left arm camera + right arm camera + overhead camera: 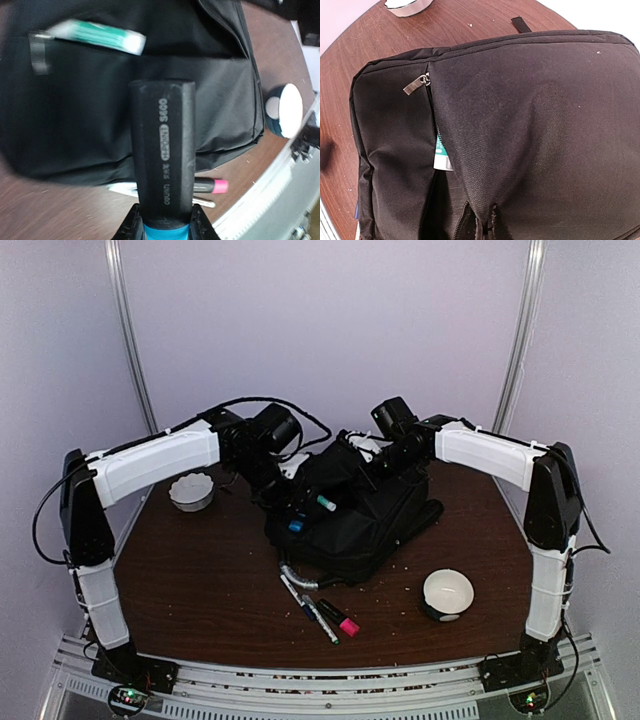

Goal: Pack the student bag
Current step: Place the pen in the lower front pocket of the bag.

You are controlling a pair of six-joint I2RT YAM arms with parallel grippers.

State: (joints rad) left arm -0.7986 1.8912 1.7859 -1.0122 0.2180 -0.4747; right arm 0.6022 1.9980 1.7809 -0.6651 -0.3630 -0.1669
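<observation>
Holding: left gripper point(166, 223) is clamped on a thick black marker point(162, 150) with a blue end, the barrel sticking straight out ahead of its fingers
Pinching: right gripper point(378, 476) is clenched; its fingertips just show in its own view, and the cloth tents to a peak at that view's bottom edge, so it seems to hold the pocket flap up
Bag position: large black soft fabric student bag point(370, 525) lies flat mid-way across the dark brown table point(200, 580), between both arms and right under the marker
Key relation: the open zip slit point(431, 120), with a green-and-white marker point(100, 37) poking out, lies ahead of the held tip in the left wrist view; the barrel points toward the slit
Nearer arm: left
Bag look: matt woven cloth, slack and creased, metal zip pull point(416, 85) at the slit's upper end
Next, judged: swing the tip over to the slit, then let go
</observation>
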